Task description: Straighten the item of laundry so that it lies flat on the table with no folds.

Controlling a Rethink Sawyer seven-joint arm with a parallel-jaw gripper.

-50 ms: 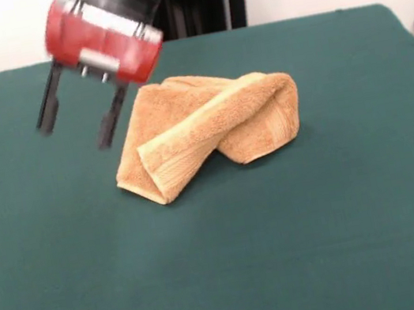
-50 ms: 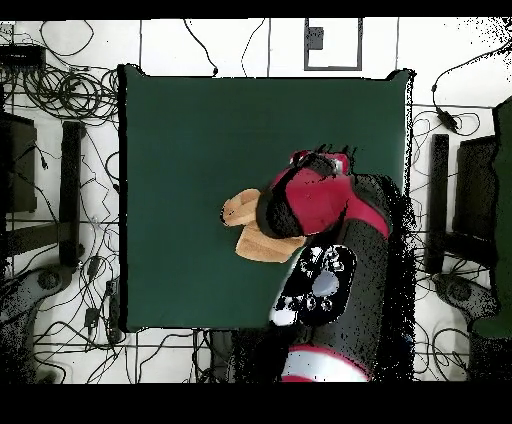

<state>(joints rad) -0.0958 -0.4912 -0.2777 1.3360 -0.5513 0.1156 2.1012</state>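
While the orange-tan towel lies folded over itself on the green table, flattening remains undone; the gripper hangs wide, empty.

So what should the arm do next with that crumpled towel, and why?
Probably lower and shift toward the towel to pinch an edge of it. The gripper hangs open and empty above the table, just beside the towel, which lies bunched with a thick fold rolled across its top.
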